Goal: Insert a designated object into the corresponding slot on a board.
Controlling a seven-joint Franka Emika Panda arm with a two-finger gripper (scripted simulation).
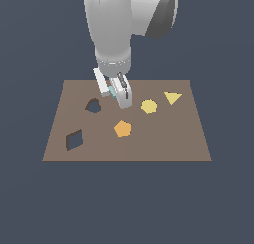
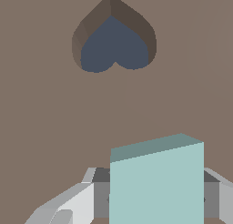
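We have the teal piece [image 2: 157,182] clamped in our pincer [image 1: 115,95], its two fingers [image 1: 122,91] pressed against the piece's opposite sides, so the pickup looks done. In the exterior view only a sliver of teal shows between the fingers, and the piece hangs above the brown board [image 1: 163,139], clear of its surface as far as we can judge. The wrist view shows the heart-shaped cutout [image 2: 113,43] on the board ahead of the held piece, which puts us close to that opening rather than to our goal. The diamond slot [image 1: 75,139] sits well apart from the pincer, nearer the front edge and toward the exterior view's left, and it is unfilled. So we judge the task about halfway: what is left is the carry over to the diamond, lining up the piece's corners with it, lowering and letting go. The orange pentagon [image 1: 122,128], the yellow round piece [image 1: 149,106] and the yellow triangle [image 1: 172,97] lie on the board. We can read no brand, label or writing anywhere.
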